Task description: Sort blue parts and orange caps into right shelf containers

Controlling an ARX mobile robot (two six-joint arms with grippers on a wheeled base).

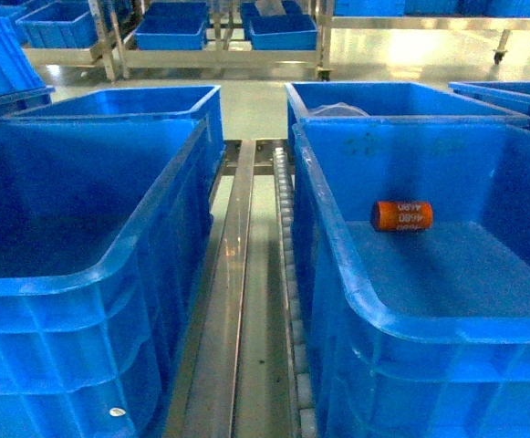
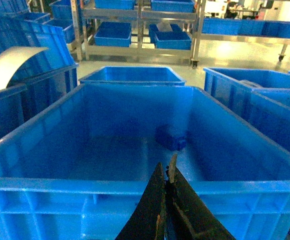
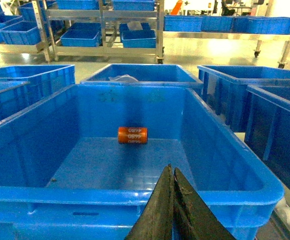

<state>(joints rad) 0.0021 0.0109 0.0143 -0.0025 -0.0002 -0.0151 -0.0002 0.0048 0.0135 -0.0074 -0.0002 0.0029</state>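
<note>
Plainly, both hands hang empty at the near rims of their crates, so the step in hand looks like the pause between drops, before going for the next piece. The left hand (image 2: 165, 200) has its dark, scuffed fingers pressed together with nothing between them, just behind the near wall of the left crate (image 2: 135, 186); ahead of it and slightly to its right, on the crate floor toward the far wall, lies a blue part (image 2: 171, 137), a chunky rounded lump nearly the same colour as the plastic around it. The right hand (image 3: 171, 200) is likewise closed on nothing, just behind the near rim of the right crate (image 3: 135, 194); an orange cap (image 3: 133, 135) lies on its side ahead of it and a little to its left, near the far wall, white "4680" digits showing. To do the next move well, I would lift each hand clear of the thick rolled rims before swinging away, since the fingertips sit close to that lip. The cap is a smooth cylinder and will likely roll on the glossy, hard crate floor, so later drops should be low and gentle. The crates are rigid moulded plastic with ribbed sides, flanking a metal roller rail (image 1: 287, 274) in the head view.
</note>
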